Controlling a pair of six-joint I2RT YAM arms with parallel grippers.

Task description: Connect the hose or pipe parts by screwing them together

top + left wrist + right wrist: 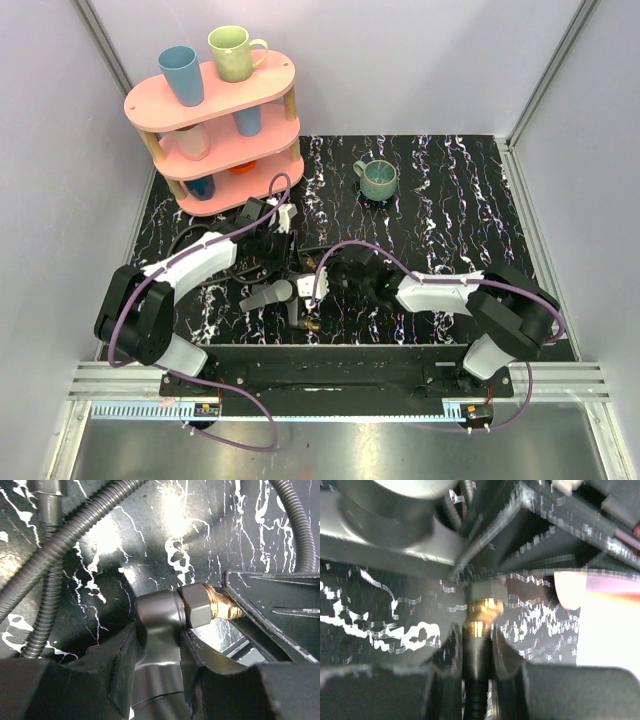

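Observation:
My left gripper (157, 635) is shut on the stem of the dark grey fan-shaped piece (156, 611). The stem's grey hex nut (197, 606) and brass thread (226, 608) point right, toward the black finger of my other arm. My right gripper (476, 642) is shut on a black hose end just below its brass fitting (483, 611), which meets the grey nut (488, 591) above it. In the top view both grippers meet at mid-table, the left gripper (283, 272) and the right gripper (320, 283), with the fan-shaped piece (266, 296) between them. Corrugated black hoses (50, 550) curl on the mat.
A pink three-tier rack (215, 100) with cups stands at the back left. A teal mug (378, 180) sits on the black marbled mat behind the grippers. A loose brass fitting (311, 325) lies near the front edge. Purple cables (250, 225) arch over both arms.

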